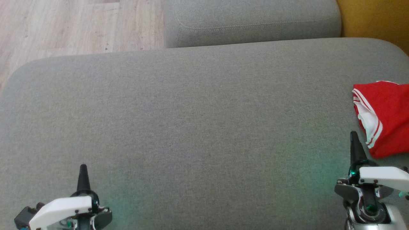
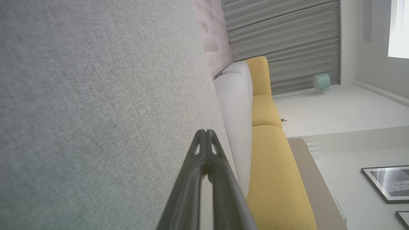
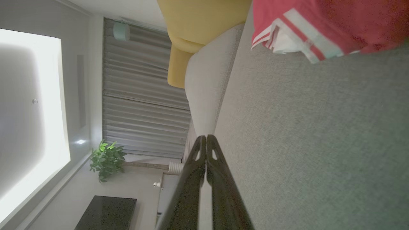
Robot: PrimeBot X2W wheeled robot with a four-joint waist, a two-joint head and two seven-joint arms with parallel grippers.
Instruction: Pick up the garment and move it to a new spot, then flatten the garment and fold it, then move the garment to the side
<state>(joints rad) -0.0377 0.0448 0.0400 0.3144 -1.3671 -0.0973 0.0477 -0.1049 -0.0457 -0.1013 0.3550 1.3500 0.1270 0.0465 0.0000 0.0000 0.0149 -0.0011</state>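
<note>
head view has the red garment (image 1: 385, 116) lying bundled at the far right edge of the grey cushion (image 1: 191, 121), white stripes showing along its left side. right gripper (image 1: 353, 135) sits just below and left of it, near but not touching, fingers pressed together and holding nothing. left gripper (image 1: 83, 167) hangs low at the left, well apart from the garment, fingers likewise closed tip to tip over bare fabric

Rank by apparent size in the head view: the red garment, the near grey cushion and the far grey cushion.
1. near grey cushion
2. far grey cushion, cropped at the top
3. red garment, cut off at the right edge, so its full size is unsure
</note>
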